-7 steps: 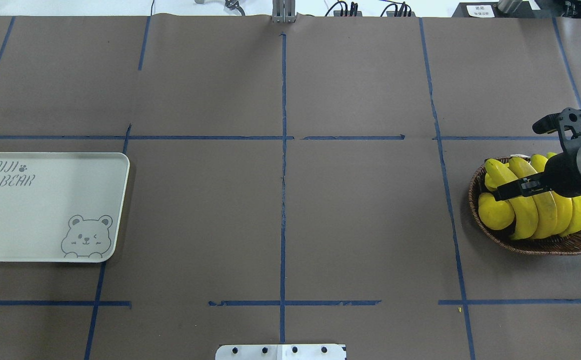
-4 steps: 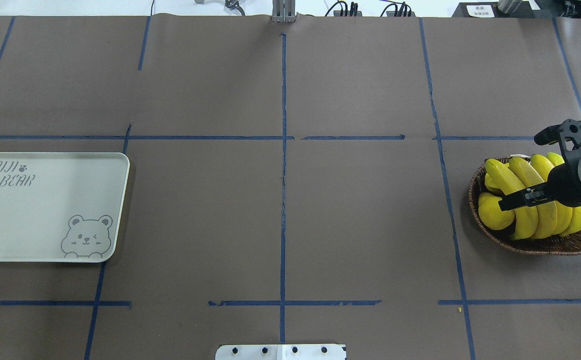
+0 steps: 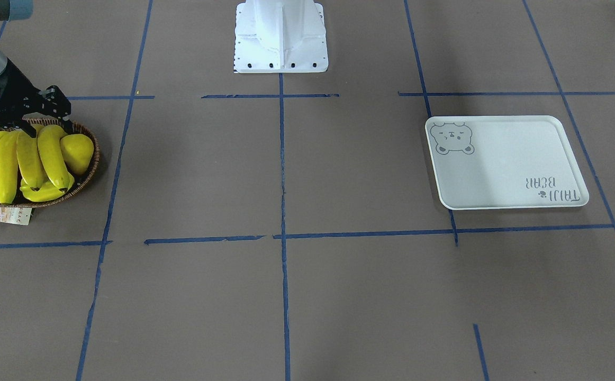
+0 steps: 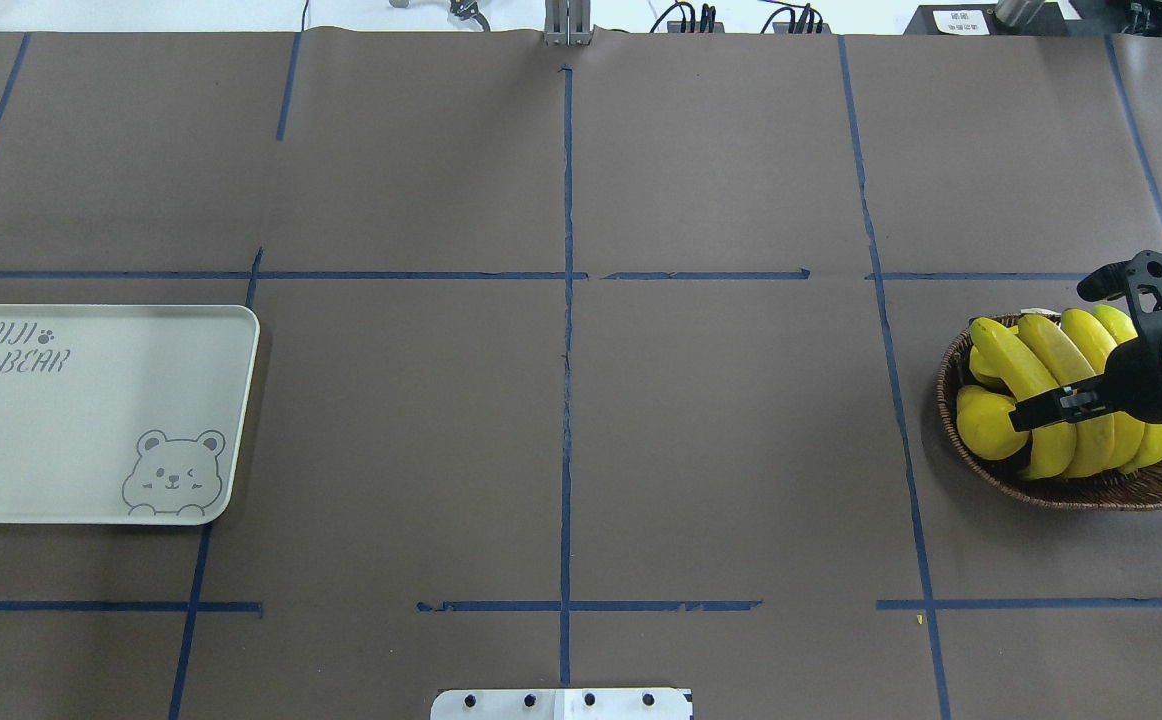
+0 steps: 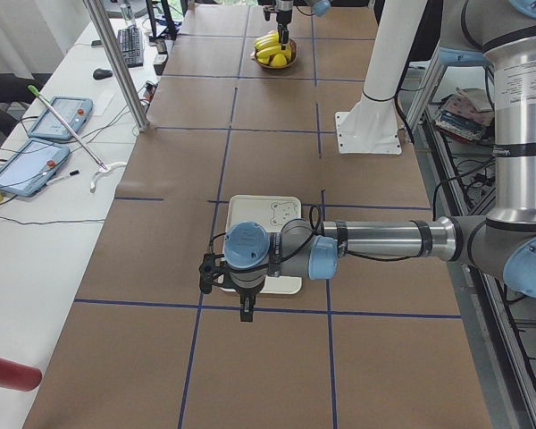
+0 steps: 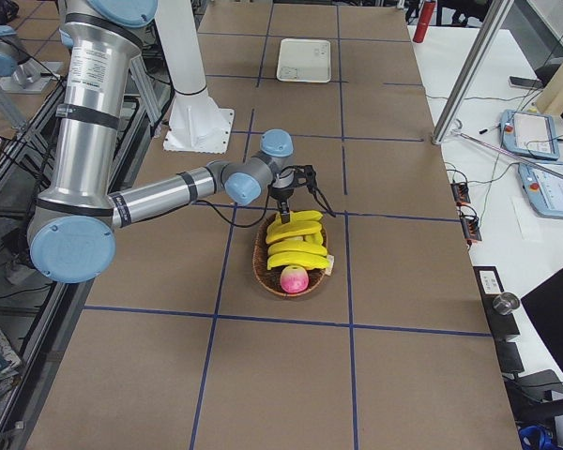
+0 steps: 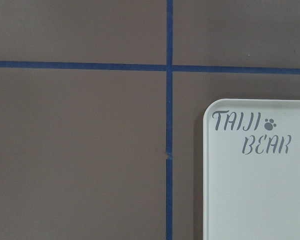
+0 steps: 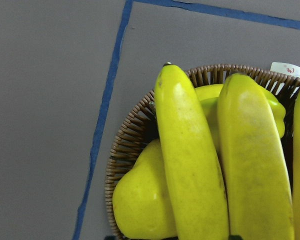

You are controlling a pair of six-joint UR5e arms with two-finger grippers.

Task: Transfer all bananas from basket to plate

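Bananas (image 4: 1016,364) in basket (image 4: 1091,492), plate (image 4: 91,420) reading TAIJI BEAR

Five bananas (image 3: 52,152), one basket (image 4: 1083,492), one plate (image 4: 91,430)

We are in a robotics lab.
We take the long table (image 4: 721,420), wrapped in brown paper, as our landmark. Blue tape (image 4: 566,350) rules a grid across it, a white robot pedestal (image 5: 369,125) stands on it at one long edge, and a grey industrial arm (image 5: 384,239) with blue joint caps reaches over it. Along the table's opposite edge we see a white bench (image 5: 36,241) carrying two teach pendants (image 5: 61,117) and a keyboard (image 5: 130,45). An aluminium post (image 5: 116,67) rises between bench and table.
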